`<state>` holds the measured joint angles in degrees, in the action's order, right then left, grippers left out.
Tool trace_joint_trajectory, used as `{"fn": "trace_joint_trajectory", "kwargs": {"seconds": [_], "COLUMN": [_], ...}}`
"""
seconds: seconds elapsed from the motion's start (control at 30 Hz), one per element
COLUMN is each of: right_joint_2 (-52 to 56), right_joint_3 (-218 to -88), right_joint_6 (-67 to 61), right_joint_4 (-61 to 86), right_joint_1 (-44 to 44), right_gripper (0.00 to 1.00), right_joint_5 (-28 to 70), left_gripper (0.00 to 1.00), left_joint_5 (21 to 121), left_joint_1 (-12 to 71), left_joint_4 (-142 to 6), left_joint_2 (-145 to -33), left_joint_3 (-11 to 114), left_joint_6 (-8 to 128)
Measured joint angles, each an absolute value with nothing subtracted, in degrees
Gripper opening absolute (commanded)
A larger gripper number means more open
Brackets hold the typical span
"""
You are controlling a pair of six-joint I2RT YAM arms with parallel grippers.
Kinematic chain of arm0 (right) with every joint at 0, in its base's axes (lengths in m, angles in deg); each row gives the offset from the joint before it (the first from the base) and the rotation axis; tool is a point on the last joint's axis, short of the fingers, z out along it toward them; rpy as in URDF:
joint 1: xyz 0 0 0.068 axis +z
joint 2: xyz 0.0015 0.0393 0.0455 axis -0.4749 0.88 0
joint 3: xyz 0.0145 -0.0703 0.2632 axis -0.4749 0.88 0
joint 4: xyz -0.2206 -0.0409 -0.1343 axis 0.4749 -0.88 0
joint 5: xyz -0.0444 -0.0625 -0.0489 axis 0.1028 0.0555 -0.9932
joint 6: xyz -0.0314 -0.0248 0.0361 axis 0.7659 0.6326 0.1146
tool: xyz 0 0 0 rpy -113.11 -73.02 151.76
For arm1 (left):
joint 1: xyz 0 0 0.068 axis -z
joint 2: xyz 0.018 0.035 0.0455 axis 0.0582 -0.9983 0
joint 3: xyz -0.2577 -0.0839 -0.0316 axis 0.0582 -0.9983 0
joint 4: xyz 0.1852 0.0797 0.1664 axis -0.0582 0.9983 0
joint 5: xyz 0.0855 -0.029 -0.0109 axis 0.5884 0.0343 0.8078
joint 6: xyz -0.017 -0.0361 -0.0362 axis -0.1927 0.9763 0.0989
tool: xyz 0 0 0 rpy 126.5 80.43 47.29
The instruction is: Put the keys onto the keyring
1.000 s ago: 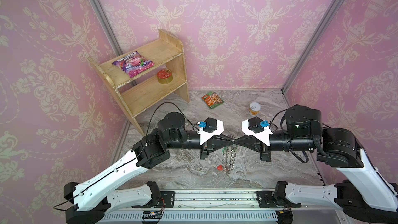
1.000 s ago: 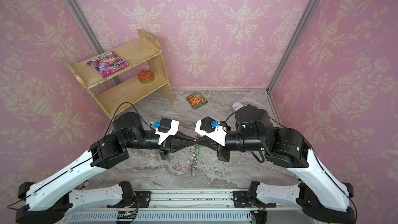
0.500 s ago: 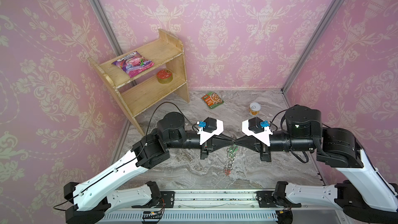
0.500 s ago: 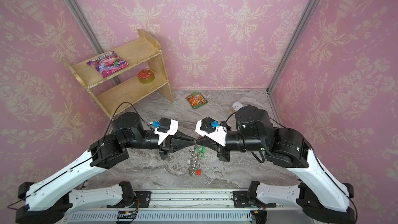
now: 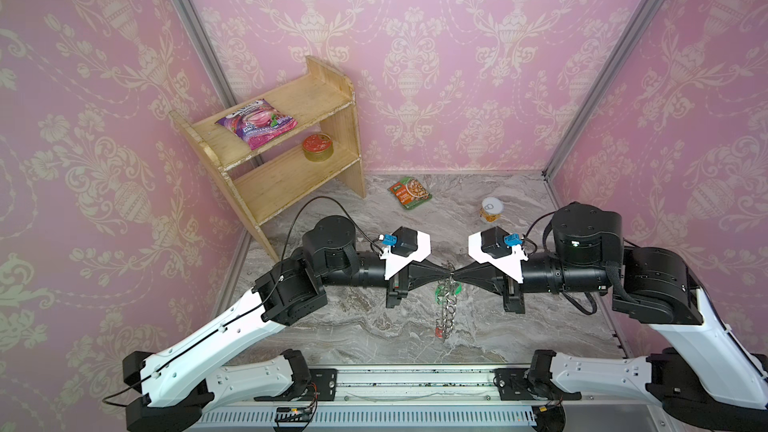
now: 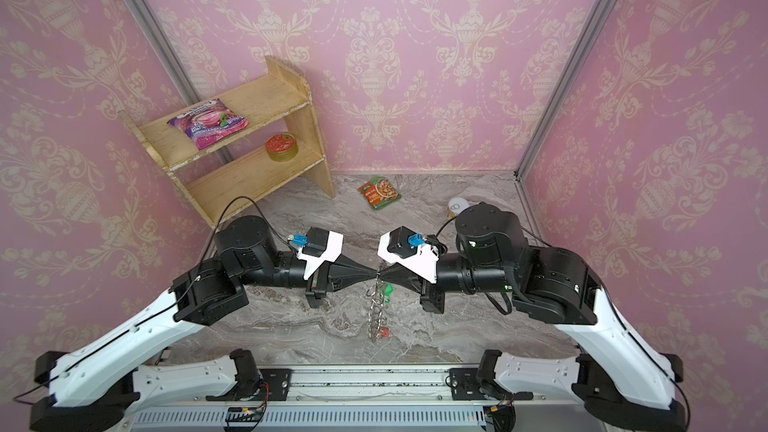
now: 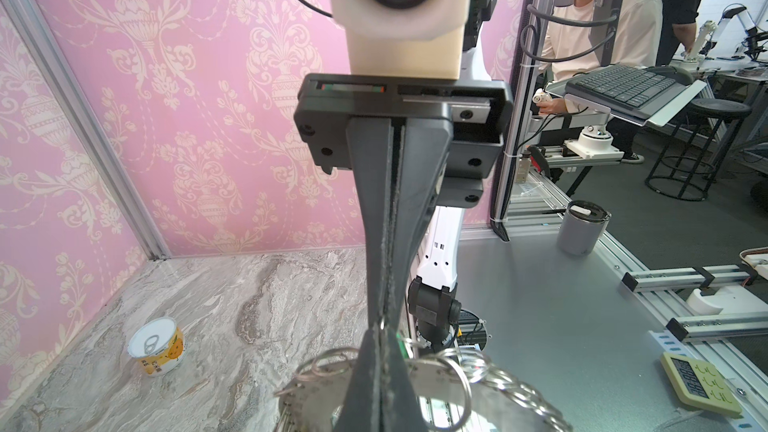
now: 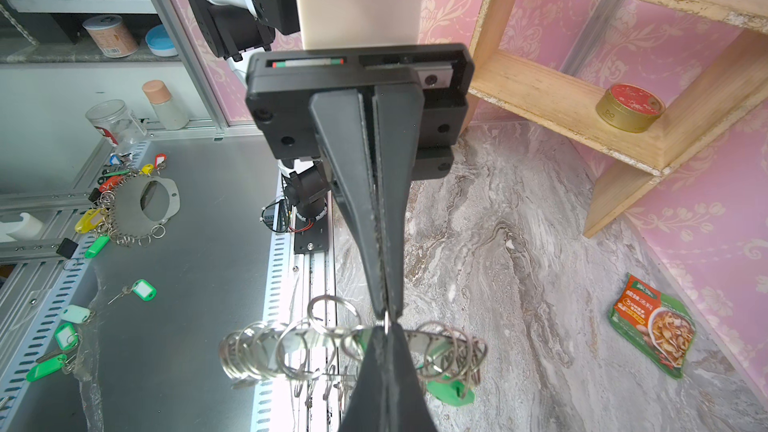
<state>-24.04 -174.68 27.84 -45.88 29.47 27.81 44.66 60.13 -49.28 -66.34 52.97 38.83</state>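
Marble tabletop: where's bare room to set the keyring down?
Bare marble between the green-orange food packet and the small yellow can; more along the front, beside the silver rail. Crowded mid-table, around the hanging grey metal keyring.

The left arm [image 5: 232,328] comes up from 7 o'clock, bends, and lies level pointing to 3. The right arm [image 5: 698,347] comes up from 5 o'clock and lies level pointing to 9. The left gripper [image 5: 448,275] and right gripper [image 5: 458,275] meet tip to tip, jaws pressed together, each nipping the top of the keyring [image 5: 446,309] hanging beneath.
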Motion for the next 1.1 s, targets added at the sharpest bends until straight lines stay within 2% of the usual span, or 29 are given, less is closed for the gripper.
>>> {"fn": "trace_joint_trajectory", "kwargs": {"seconds": [0.03, 0.1, 0.23, 0.53, 0.97, 1.1], "right_joint_2": [-24.04, -24.15, -25.70, -32.39, -31.30, -30.75], "right_joint_3": [-174.68, -174.68, -173.48, -168.38, -166.90, -166.20], "right_joint_6": [27.84, 28.08, 27.64, 24.54, 21.78, 21.59], "right_joint_4": [-45.85, -45.42, -43.47, -38.60, -34.45, -34.23], "right_joint_1": [29.47, 29.47, 29.47, 29.36, 29.36, 29.36], "right_gripper": [0.15, 0.29, 0.38, 0.38, 0.38, 0.27], "right_joint_5": [27.79, 27.64, 26.11, 24.67, 27.20, 27.68], "left_gripper": [0.00, 0.00, 0.00, 0.00, 0.00, 0.00], "left_joint_5": [44.66, 44.70, 45.14, 45.71, 45.71, 45.71], "left_joint_1": [60.13, 60.13, 60.13, 60.13, 60.13, 60.13], "left_joint_4": [-49.30, -49.38, -51.24, -60.18, -66.21, -67.05], "left_joint_2": [-66.34, -66.34, -65.71, -63.87, -64.72, -64.74], "left_joint_3": [52.97, 52.97, 52.12, 49.76, 49.26, 49.26], "left_joint_6": [38.80, 38.80, 38.78, 39.37, 39.96, 39.98]}}
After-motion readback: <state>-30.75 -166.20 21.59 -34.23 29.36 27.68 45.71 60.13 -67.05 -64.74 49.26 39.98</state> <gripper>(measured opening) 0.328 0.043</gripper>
